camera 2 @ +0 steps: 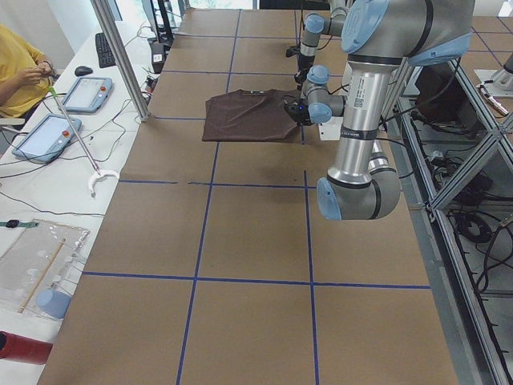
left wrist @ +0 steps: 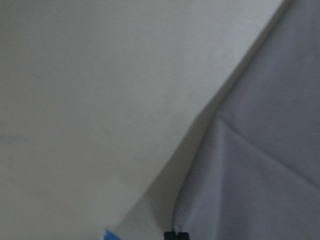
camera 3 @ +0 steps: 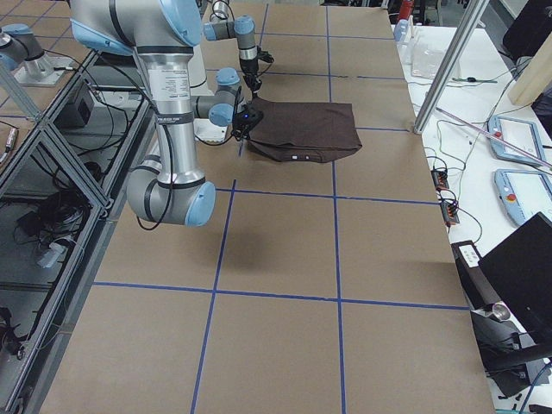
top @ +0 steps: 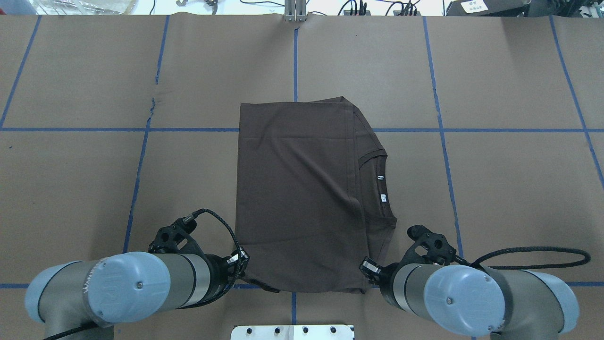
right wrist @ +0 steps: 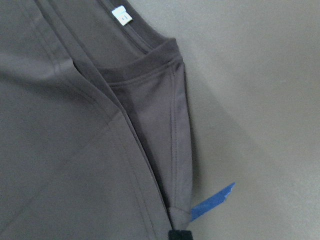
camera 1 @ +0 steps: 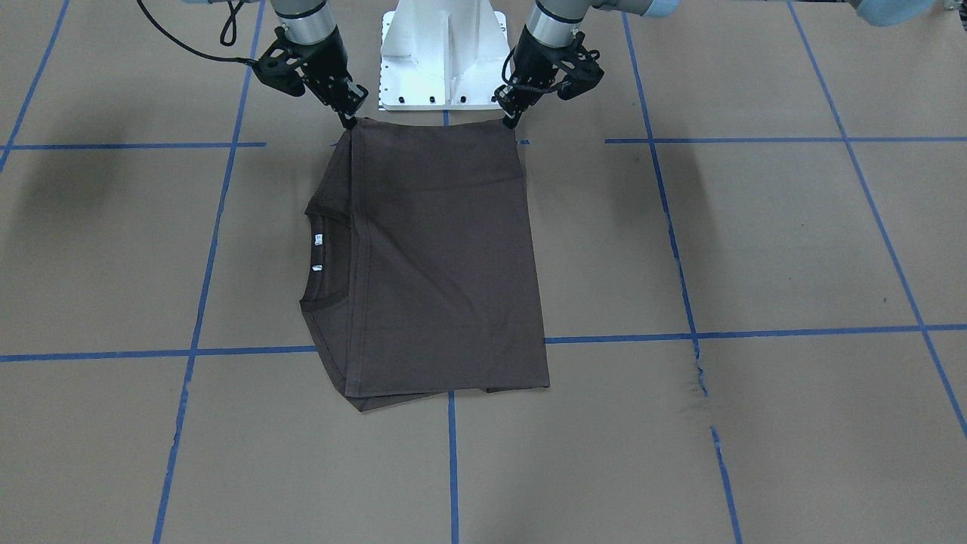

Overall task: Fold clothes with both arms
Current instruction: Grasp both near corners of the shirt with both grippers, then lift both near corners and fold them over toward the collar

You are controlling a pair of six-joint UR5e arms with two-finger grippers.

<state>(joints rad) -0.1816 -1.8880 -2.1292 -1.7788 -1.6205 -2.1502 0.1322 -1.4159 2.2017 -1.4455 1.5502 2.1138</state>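
The dark brown T-shirt (camera 1: 438, 257) lies folded into a rectangle on the brown table, with its collar and white neck tags (camera 1: 318, 239) on the robot's right side. It also shows in the overhead view (top: 297, 198). My left gripper (camera 1: 512, 117) is shut on the shirt's near left corner, raised above the table; in the overhead view it (top: 244, 270) is partly hidden by the arm. My right gripper (camera 1: 348, 117) is shut on the near right corner by the sleeve; it also shows from overhead (top: 367, 269). Both wrist views show cloth (left wrist: 260, 175) (right wrist: 75, 150) running into the closed tips.
The white base plate (camera 1: 442, 60) stands just behind the shirt's near edge. Blue tape lines (camera 1: 755, 332) cross the table. A side bench holds tablets (camera 2: 48, 136) beside a seated person (camera 2: 20, 64), and a metal post (camera 2: 120, 56) stands at the table's far edge.
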